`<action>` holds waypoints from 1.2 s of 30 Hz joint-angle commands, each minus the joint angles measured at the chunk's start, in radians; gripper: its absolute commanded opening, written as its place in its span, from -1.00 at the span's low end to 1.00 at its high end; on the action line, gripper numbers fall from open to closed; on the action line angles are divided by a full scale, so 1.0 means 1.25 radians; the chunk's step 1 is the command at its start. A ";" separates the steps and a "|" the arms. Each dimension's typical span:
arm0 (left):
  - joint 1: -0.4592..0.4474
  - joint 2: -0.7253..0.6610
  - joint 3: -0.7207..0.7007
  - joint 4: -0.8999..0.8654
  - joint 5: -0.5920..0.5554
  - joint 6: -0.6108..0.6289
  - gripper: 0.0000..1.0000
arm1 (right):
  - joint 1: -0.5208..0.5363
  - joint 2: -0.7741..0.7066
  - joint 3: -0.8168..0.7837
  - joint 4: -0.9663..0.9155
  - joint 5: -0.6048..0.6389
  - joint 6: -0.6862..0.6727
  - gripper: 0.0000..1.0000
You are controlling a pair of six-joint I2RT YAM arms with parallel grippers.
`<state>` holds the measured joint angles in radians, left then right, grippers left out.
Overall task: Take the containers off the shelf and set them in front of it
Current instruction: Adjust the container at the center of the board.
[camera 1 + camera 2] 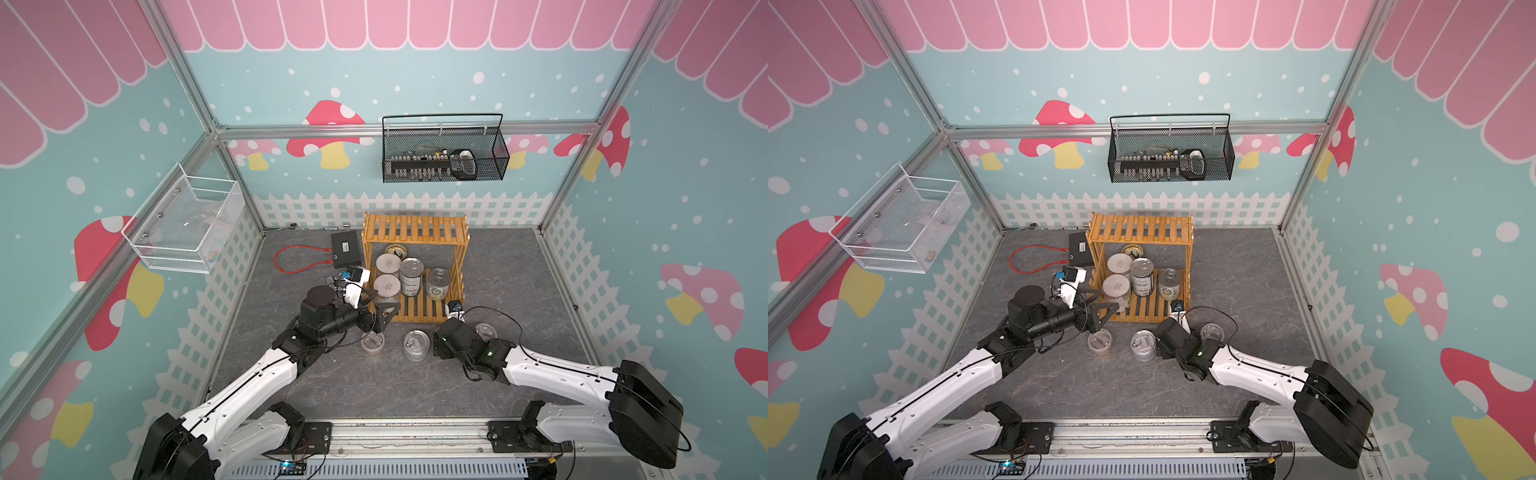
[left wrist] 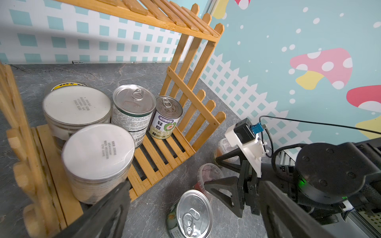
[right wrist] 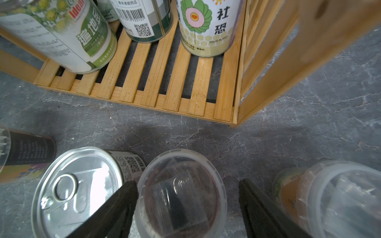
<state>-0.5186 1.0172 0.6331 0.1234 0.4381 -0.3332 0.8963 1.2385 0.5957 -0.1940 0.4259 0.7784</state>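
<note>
shelf [image 1: 415,228] stands just ahead of both grippers, containers on its lower slats. left gripper [image 1: 384,305] hangs at the shelf's front corner, jaws spread wide, nothing between them. front can [image 1: 387,286] sits right by one finger, rear can [image 1: 387,262] beyond it, tall tin [image 1: 411,270] and flower tin [image 1: 439,282] further across. right gripper [image 3: 186,184] is low over the table, jaws parted around a clear tub [image 3: 182,191], one finger at its rim, the other just clear. loose tin [image 3: 78,191] and second tub [image 3: 340,195] flank it, both off the shelf.
</note>
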 commanded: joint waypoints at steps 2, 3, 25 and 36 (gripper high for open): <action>-0.002 0.001 0.022 -0.009 0.001 0.014 0.98 | -0.005 -0.011 -0.010 -0.067 0.017 -0.001 0.63; -0.002 0.001 0.022 -0.009 0.002 0.014 0.98 | -0.005 -0.013 -0.009 -0.074 0.019 0.000 0.63; -0.002 0.001 0.024 -0.008 0.006 0.013 0.98 | -0.008 -0.077 -0.007 -0.145 0.024 -0.001 0.58; -0.001 -0.009 0.026 -0.009 -0.003 0.015 0.98 | -0.010 -0.119 0.026 -0.129 0.013 -0.042 0.59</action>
<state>-0.5186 1.0172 0.6369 0.1230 0.4381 -0.3328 0.8898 1.1137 0.5945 -0.3515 0.4297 0.7574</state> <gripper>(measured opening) 0.991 0.798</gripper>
